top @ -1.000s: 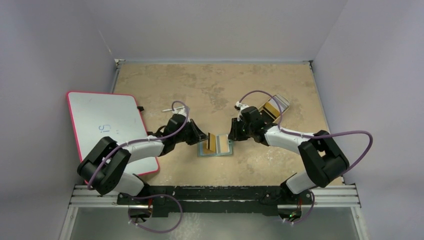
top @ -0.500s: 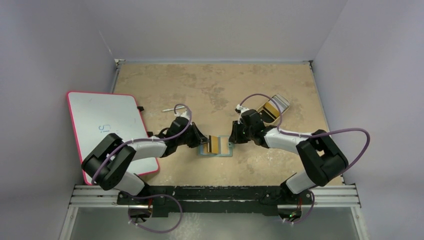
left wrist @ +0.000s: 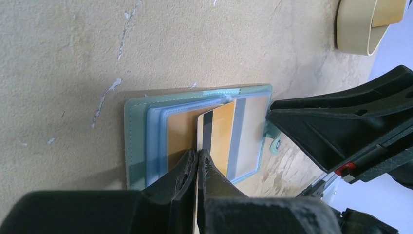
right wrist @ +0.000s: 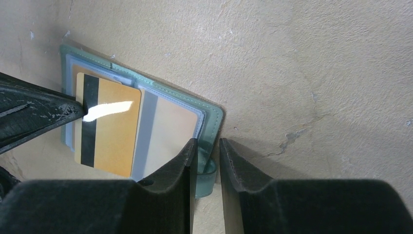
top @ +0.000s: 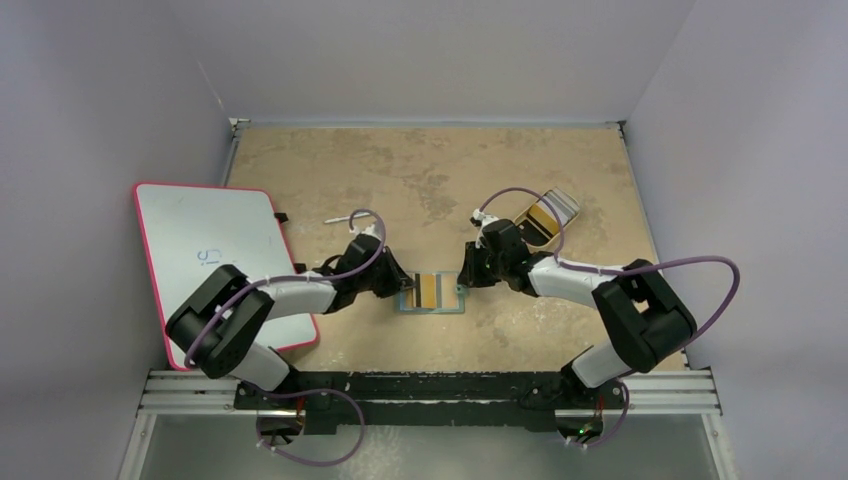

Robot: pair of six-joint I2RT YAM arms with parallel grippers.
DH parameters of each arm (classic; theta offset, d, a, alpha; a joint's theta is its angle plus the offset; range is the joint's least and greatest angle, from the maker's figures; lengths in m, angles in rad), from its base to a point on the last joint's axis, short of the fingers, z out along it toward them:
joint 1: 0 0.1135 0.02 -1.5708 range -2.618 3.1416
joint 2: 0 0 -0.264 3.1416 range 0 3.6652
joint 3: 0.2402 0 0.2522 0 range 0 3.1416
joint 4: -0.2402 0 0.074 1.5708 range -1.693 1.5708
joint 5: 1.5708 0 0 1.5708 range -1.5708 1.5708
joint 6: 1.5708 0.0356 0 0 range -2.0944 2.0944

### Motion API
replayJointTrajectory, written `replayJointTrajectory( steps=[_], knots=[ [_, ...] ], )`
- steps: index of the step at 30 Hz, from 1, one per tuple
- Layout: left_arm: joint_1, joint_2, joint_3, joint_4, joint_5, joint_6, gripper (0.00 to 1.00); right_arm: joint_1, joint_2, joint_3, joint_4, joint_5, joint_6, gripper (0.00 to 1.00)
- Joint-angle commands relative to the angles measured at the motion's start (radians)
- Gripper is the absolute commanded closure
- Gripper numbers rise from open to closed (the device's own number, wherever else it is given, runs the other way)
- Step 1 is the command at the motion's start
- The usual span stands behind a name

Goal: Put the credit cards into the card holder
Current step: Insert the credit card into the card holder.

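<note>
Card [top: 428, 290] over open holder [top: 456, 302], long axis near-far, stripe twd L tool [left wrist: 197, 156]

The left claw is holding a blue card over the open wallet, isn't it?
Not quite. The card isn't blue, it's yellow-orange with a black stripe, as the left wrist view shows. The rest is right: the left claw is holding it over the open wallet.

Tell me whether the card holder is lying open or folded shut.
Open. The card holder lies spread flat on the table, clear pockets up; the left gripper pinches a yellow-orange card over them.
</note>
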Motion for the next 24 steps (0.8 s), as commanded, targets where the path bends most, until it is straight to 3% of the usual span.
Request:
replayJointTrajectory(
  steps=[1,14,24],
  knots=[
    [-0.012,0.036,0.044,0.017,-0.005,0.034,1.00,0.005,0.001,-0.010,0.020,-0.002,0.001,0.75],
    [-0.021,0.061,0.060,0.012,-0.034,0.062,1.00,0.007,-0.001,-0.013,0.024,-0.008,0.003,0.76],
    [-0.026,0.010,0.137,-0.204,-0.097,0.067,1.00,0.008,0.001,-0.021,0.031,-0.009,0.005,0.77]
  ],
)
